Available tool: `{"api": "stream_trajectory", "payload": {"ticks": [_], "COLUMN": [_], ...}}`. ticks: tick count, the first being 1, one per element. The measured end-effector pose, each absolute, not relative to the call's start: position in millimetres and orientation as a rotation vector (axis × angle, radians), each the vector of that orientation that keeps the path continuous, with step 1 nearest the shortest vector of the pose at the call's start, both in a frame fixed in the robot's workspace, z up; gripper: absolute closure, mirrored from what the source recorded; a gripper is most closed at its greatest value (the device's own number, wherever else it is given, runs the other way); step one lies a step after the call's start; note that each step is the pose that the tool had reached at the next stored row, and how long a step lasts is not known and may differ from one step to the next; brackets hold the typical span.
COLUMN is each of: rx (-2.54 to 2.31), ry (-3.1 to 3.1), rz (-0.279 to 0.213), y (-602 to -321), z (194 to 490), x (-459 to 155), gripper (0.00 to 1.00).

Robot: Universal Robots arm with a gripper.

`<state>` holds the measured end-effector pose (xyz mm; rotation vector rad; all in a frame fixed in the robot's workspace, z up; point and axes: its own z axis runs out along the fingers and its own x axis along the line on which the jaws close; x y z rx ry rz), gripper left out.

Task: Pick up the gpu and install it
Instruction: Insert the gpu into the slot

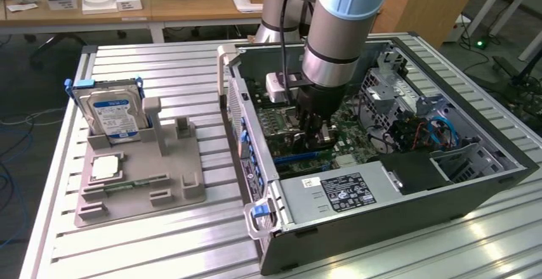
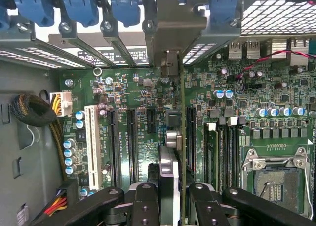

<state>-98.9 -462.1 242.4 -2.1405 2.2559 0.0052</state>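
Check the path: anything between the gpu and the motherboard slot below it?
Nothing visible. The gripper holds the gpu edge-on inside the computer case, directly over the motherboard. Its silver bracket sits at the rear slot openings. The slots beside it look bare.

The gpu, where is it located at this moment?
The gpu is inside the open computer case, held edge-on between the jaws above the motherboard, its metal bracket at the rear slot openings.

The gpu [image 2: 182,137], a thin green circuit card, stands upright on edge over the motherboard inside the open computer case, seen blade-like edge-on, its silver metal end bracket [image 2: 170,38] reaching the rear slot openings beneath the blue clips.
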Motion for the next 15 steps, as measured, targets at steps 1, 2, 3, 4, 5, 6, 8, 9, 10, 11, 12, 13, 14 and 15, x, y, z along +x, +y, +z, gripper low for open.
{"api": "stream_trajectory", "payload": {"ticks": [1,2,3,4,5,6,8,9,10,11,12,13,14,15], "rx": [-2.141,-2.142,-2.143,-2.144,-2.144,-2.144,-2.144,-2.144,-2.144,-2.144,-2.144,-2.144,-2.144,-2.144], "ry": [2.255,2.254,2.253,2.253,2.253,2.252,2.253,2.253,2.253,2.253,2.253,2.253,2.253,2.253], "rz": [0.005,0.005,0.005,0.005,0.005,0.005,0.005,0.005,0.005,0.005,0.005,0.005,0.005,0.005], "y": [-461.8,-461.5,-461.0,-460.8,-460.7,-460.7,-460.7,-460.7,-460.7,-460.7,-460.7,-460.7,-460.7,-460.7], "z": [242.3,242.3,242.4,242.4,242.4,242.4,242.4,242.4,242.4,242.3,242.0,241.8,241.5,241.2], "x": [-98.9,-98.9,-99.0,-99.0,-99.0,-99.0,-99.0,-99.0,-99.0,-99.0,-99.0,-99.0,-99.0,-99.0], "gripper": [0.72,0.72,0.72,0.72,0.72,0.72,0.72,0.72,0.72,0.72,0.72,0.72,0.72,0.72]}}
